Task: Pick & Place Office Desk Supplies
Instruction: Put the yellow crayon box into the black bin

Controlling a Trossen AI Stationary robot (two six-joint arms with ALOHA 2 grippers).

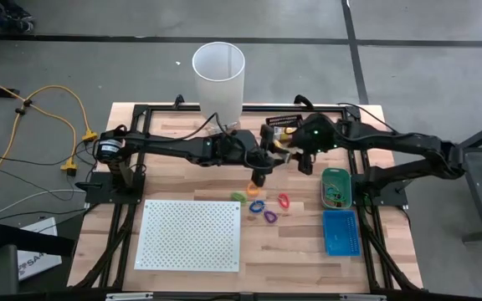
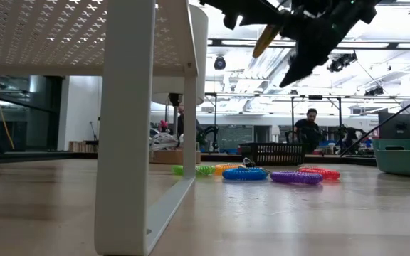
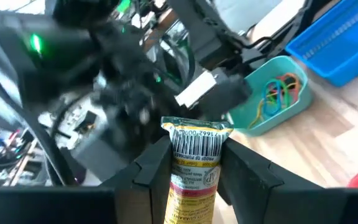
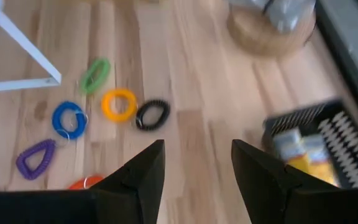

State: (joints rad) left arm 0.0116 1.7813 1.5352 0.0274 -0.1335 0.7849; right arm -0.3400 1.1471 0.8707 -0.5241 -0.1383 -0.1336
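The left gripper [image 1: 276,150] is raised above the middle of the table [image 1: 182,171], with its fingers [image 3: 151,168] closed on a yellow-orange packet [image 3: 191,171] that bears a barcode; in the low view the packet [image 2: 265,40] hangs tilted well above the tabletop. The right gripper [image 1: 306,164] hangs just beside it, to the right, with its jaws apart and nothing between its fingers [image 4: 143,171]. Below both grippers, a group of coloured loops lies flat on the wood: a green loop [image 4: 96,74], an orange loop [image 4: 119,104], a black loop [image 4: 152,114], a blue loop [image 4: 69,119] and a purple loop [image 4: 35,158], all close together but mostly apart. A red loop [image 1: 284,201] lies at the right end of the group. To the right, a teal tray [image 1: 336,187] holds thin rubber bands [image 3: 279,93], and a blue bin [image 1: 340,232] stands just nearer than it. A black basket [image 4: 319,146] at the far side holds more packets. The white perforated board [image 1: 189,234] occupies the near left.
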